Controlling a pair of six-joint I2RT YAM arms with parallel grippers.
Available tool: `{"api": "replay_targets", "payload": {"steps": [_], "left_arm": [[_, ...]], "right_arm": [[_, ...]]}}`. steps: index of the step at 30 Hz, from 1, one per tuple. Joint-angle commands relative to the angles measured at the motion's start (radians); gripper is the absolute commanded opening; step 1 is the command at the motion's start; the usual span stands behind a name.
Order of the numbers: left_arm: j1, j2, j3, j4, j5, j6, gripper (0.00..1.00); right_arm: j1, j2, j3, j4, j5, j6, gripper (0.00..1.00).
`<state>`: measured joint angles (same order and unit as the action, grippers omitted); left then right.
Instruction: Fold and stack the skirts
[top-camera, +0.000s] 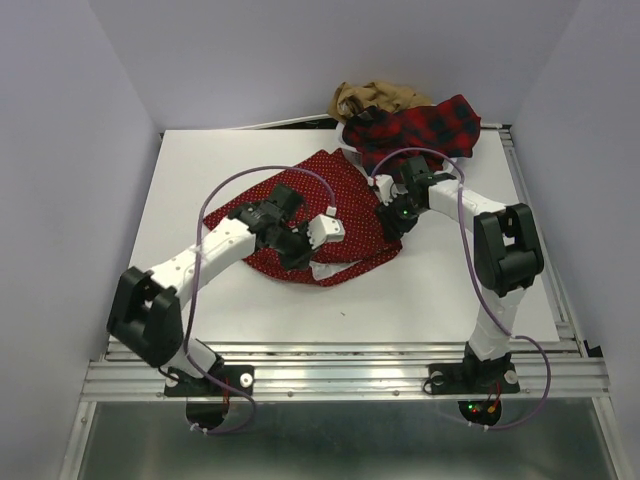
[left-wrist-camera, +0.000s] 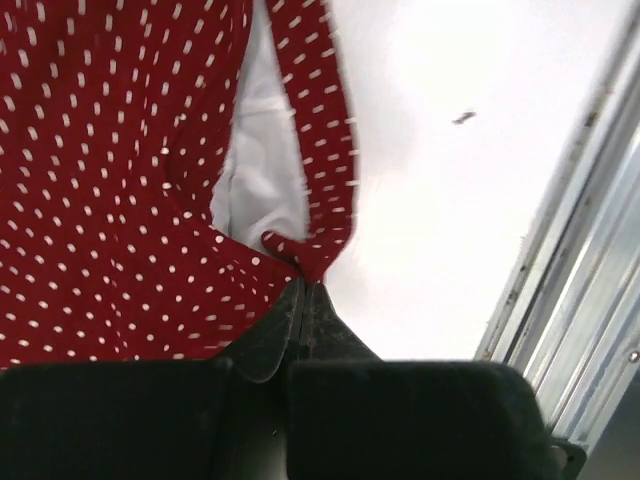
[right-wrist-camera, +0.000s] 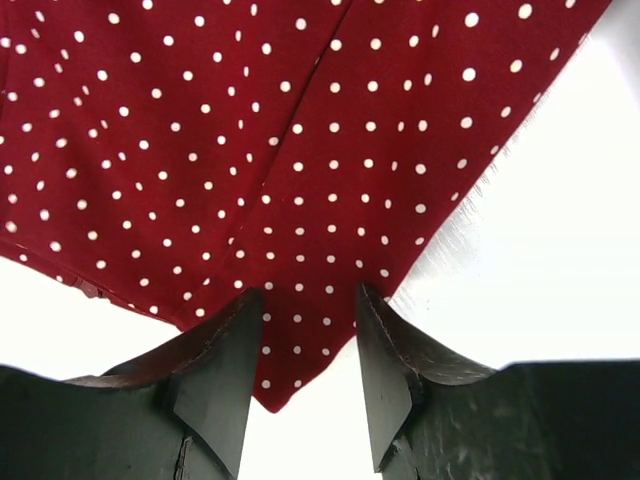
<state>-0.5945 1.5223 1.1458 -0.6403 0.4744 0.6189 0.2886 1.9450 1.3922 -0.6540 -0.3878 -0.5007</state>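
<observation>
The red skirt with tiny white dots (top-camera: 335, 190) lies spread on the white table, partly folded, with its white lining (left-wrist-camera: 262, 160) showing. My left gripper (top-camera: 299, 252) is shut on the skirt's near edge; in the left wrist view (left-wrist-camera: 302, 285) a fold of dotted cloth (left-wrist-camera: 100, 200) is pinched at the fingertips. My right gripper (top-camera: 386, 224) is open at the skirt's right side. In the right wrist view (right-wrist-camera: 310, 300) its jaws stand on either side of a corner of the cloth (right-wrist-camera: 250, 130). The red-and-black plaid skirt (top-camera: 420, 128) and the tan-brown skirt (top-camera: 375, 97) lie bunched at the back.
The white table top (top-camera: 400, 300) ends at a metal rail along the near edge (top-camera: 340, 375) and right side (top-camera: 535, 220); that rail also shows in the left wrist view (left-wrist-camera: 580, 260). Grey walls close in the left, back and right.
</observation>
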Motion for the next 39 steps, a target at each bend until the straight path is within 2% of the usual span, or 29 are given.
{"api": "replay_targets", "payload": {"steps": [1,6,7,9,10,12,13,14,16,19,22,24,25,29,31,35,39], "left_arm": [[-0.117,-0.165,-0.046,-0.105,0.044,0.145,0.00],[-0.275,-0.142,-0.181,-0.185,0.009,0.249,0.00],[-0.324,-0.130,-0.193,-0.185,-0.009,0.257,0.08],[-0.344,-0.106,-0.204,-0.171,-0.042,0.248,0.28],[-0.346,-0.108,-0.201,-0.158,-0.048,0.220,0.52],[-0.346,-0.138,-0.184,-0.125,-0.069,0.199,0.70],[-0.346,-0.157,-0.175,-0.111,-0.079,0.185,0.71],[-0.343,-0.192,-0.163,-0.082,-0.086,0.147,0.79],[-0.321,-0.229,-0.129,-0.050,-0.095,0.111,0.80],[-0.222,-0.278,-0.098,0.046,-0.092,0.012,0.84],[-0.069,-0.248,-0.089,0.060,-0.097,-0.016,0.85],[0.001,-0.188,-0.096,0.059,-0.126,-0.021,0.81],[0.071,-0.166,-0.100,0.056,-0.126,-0.034,0.79],[0.209,-0.064,-0.121,0.047,-0.155,-0.054,0.70],[0.242,-0.044,-0.148,0.054,-0.228,-0.050,0.64],[0.295,0.007,-0.218,0.093,-0.359,-0.021,0.60],[0.374,0.136,-0.222,0.146,-0.442,0.007,0.57]], "right_arm": [[0.000,-0.027,0.008,0.008,0.026,-0.007,0.47],[0.000,-0.046,0.014,-0.006,0.038,-0.006,0.46],[0.000,-0.049,0.014,-0.009,0.043,-0.007,0.46],[0.000,-0.058,0.018,-0.016,0.052,-0.013,0.46],[0.000,-0.063,0.018,-0.019,0.065,-0.016,0.46],[0.000,-0.073,0.018,-0.019,0.076,-0.025,0.48],[0.000,-0.080,0.018,-0.019,0.081,-0.025,0.49],[0.000,-0.086,0.018,-0.019,0.087,-0.022,0.49],[0.000,-0.106,0.021,-0.021,0.080,-0.009,0.50],[0.000,-0.115,0.036,-0.051,0.021,0.025,0.50],[0.009,-0.101,0.024,-0.062,0.010,0.013,0.50],[0.009,-0.086,0.004,-0.049,0.018,-0.012,0.50],[0.009,-0.078,-0.005,-0.044,0.027,-0.018,0.49],[0.009,-0.037,-0.065,-0.010,0.127,-0.081,0.48],[0.009,-0.037,-0.100,0.019,0.167,-0.096,0.48],[0.009,-0.024,-0.130,0.040,0.260,-0.099,0.47],[0.009,-0.070,-0.101,-0.005,0.178,-0.082,0.47]]}}
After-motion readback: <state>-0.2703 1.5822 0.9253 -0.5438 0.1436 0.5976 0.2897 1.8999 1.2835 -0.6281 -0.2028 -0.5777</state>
